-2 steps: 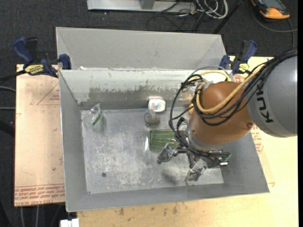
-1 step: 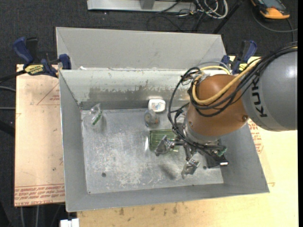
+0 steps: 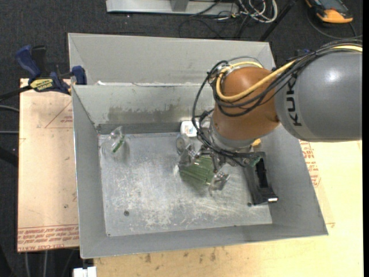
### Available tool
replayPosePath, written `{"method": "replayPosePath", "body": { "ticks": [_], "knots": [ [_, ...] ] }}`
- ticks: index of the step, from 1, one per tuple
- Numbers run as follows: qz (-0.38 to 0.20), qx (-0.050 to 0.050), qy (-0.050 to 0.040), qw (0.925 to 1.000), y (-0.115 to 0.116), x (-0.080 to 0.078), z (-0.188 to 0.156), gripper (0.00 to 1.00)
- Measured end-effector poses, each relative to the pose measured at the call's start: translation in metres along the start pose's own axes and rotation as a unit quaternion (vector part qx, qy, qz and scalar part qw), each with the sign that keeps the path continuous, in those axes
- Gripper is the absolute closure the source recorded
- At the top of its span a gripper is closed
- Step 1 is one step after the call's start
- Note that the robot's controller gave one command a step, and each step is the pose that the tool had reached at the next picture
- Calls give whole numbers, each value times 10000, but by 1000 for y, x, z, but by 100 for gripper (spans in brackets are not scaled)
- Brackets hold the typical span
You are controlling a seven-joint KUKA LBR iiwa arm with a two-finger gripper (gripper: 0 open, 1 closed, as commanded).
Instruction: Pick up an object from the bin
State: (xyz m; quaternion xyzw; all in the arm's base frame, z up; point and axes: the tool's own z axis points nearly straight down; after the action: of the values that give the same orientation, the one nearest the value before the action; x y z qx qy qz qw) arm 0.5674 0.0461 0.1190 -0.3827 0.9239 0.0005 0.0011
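Observation:
My gripper (image 3: 202, 166) is down at the bin floor, right of the middle, under the arm's orange cover. It is open, with one finger (image 3: 185, 152) at the upper left and the other (image 3: 219, 180) at the lower right of a flat green packet (image 3: 196, 172). The packet lies on the floor between them. A small white thing (image 3: 187, 128) sits just behind the gripper near the back wall, partly hidden by the arm.
A long black tool (image 3: 260, 180) lies to the right of the gripper by the right wall. A small clear piece with a green mark (image 3: 117, 141) rests in the back left corner. Bare floor lies at the front and left.

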Motion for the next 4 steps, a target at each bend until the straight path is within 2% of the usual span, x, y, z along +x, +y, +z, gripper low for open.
{"method": "replayPosePath", "body": {
  "ticks": [1, 2, 3, 4],
  "knots": [
    [36, 6, -9, 10000, -31, -36, 4, 0],
    [-180, 2, -9, 9998, -53, -14, 24, 0],
    [1694, 2, -11, 9855, -58, -43, 23, 100],
    [1699, 2, -11, 9855, -58, -43, 23, 100]
  ]
}}
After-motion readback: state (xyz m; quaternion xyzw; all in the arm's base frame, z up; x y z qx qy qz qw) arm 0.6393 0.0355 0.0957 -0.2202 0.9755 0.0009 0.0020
